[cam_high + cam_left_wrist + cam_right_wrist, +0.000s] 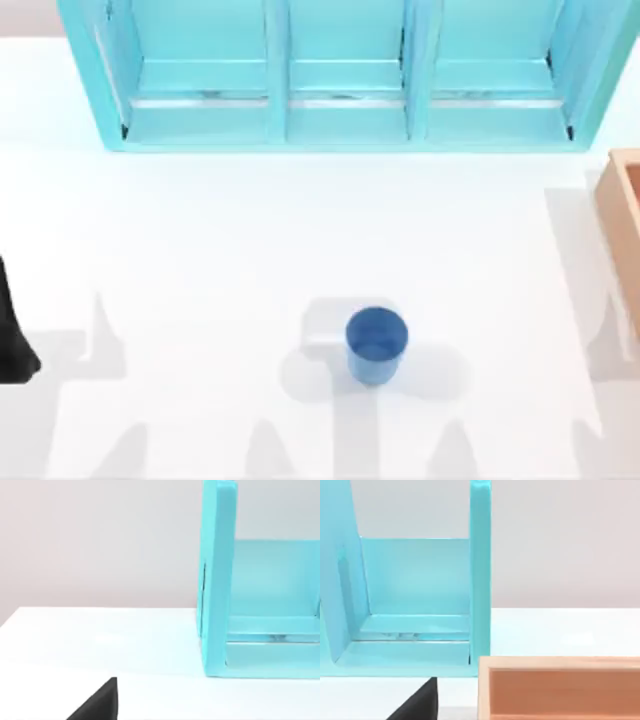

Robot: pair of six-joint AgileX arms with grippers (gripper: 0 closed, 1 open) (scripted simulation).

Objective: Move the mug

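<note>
- The mug (376, 344) stands upright on the white table (200, 250), in the near half, a little right of the middle as the top view shows it. Its open mouth faces up and its blue sides are clear of everything else.
- The left arm (14, 330) appears as a dark shape at the table's left edge, about level with the mug and well apart from it. A wide stretch of bare table lies between them.
- Whether that arm's pincer is open or closed cannot be told. In the left wrist view, a black wedge of the left gripper (97, 704) juts in at the lower edge, and its fingers are not visible.
- In the right wrist view, a similar black wedge of the right gripper (417, 704) sits beside a wooden box (560, 690). Its state cannot be told either.
- A light blue shelf unit (340, 80) with three open compartments stands along the far side of the table, well beyond the mug.
- The wooden box lies at the right edge of the table, to the right of the mug and farther back, apart from it.
</note>
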